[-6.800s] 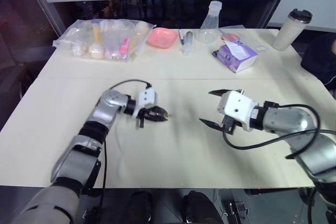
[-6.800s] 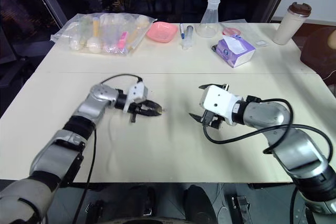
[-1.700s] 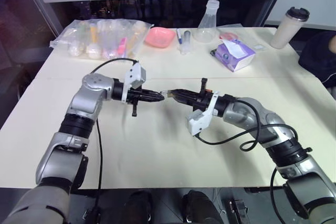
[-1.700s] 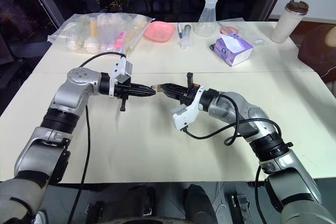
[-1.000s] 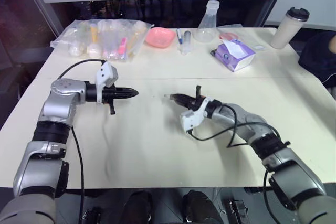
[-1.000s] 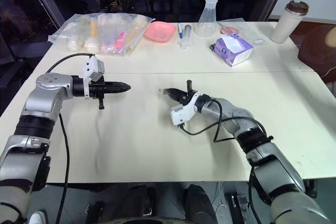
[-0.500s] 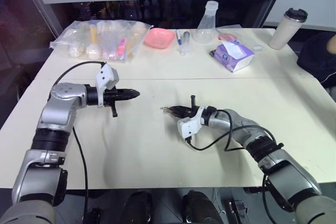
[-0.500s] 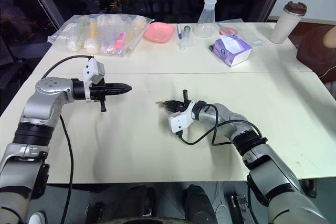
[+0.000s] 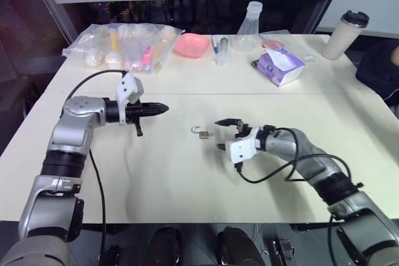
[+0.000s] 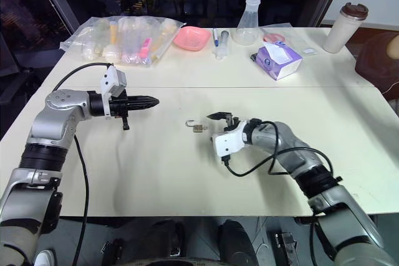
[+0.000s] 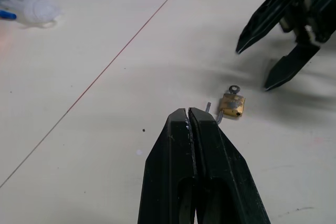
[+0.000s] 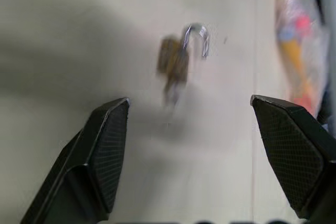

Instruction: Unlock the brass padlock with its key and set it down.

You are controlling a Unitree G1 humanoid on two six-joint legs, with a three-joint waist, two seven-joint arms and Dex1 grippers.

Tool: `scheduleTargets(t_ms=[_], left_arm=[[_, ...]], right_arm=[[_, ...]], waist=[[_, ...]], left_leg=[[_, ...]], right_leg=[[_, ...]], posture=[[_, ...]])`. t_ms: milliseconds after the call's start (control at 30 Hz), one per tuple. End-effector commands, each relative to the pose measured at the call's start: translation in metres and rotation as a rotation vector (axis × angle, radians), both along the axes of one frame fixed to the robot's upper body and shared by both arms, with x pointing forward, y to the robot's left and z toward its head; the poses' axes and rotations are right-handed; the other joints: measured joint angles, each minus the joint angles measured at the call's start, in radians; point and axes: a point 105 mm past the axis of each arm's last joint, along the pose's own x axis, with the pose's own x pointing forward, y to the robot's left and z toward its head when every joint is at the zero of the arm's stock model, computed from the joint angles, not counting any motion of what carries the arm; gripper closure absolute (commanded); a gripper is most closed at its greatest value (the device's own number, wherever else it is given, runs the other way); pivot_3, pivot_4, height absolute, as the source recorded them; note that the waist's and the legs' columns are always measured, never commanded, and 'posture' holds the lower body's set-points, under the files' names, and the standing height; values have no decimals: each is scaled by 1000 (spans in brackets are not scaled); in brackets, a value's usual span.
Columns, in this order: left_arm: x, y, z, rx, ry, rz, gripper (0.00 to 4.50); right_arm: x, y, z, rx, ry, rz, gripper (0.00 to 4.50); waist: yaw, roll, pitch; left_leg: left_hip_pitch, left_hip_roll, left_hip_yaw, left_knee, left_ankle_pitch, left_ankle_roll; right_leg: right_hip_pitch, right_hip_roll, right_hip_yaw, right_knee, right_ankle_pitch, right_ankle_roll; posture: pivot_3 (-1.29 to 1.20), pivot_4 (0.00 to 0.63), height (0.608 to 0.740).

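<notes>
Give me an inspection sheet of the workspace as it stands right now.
Surface: pale table, with a seam line running across it.
Job's things: brass padlock lies on the table, shackle swung open, key in its body.
Clutter: along the far edge, bag of tubes, pink dish, flask, tissue pack, lidded cup.
Grippers: left gripper shut, empty, above the table; right gripper open, beside the padlock, apart from it.
Cables: black cable loops by the right forearm.
Surroundings: a person's dark sleeve at the table's right.

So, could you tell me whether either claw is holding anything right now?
Nothing is held: the brass padlock lies on the table, the right claw open, the left claw shut empty.
</notes>
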Motion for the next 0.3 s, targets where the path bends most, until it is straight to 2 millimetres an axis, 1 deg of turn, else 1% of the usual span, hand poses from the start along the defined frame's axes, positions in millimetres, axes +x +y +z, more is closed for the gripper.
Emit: scheduleTargets(t_ms=[33,100,200,300], left_arm=[[-10,1,12,-1,-24,-43,4500],[-18,4,10,7,15,-52,4500],[-31,12,9,21,54,-57,4500],[-43,18,11,27,75,-51,4500]], right_arm=[[-9,-10,27,94,65,-59,670],[-17,-18,39,159,153,-107,670],[-36,-28,55,240,305,-166,670],[-50,-30,64,296,404,-192,670]], waist=[[-3,0,0],[-6,0,0],[-6,1,1],[-4,1,1]], left_leg=[[0,0,0,0,0,0],[0,1,0,0,0,0],[0,2,0,0,0,0],[0,2,0,-1,0,0]], right_leg=[[0,0,0,0,0,0],[0,0,0,0,0,0],[0,1,0,0,0,0],[0,0,0,0,0,0]], posture=[[0,150,715],[0,150,715],[0,150,715],[0,150,715]])
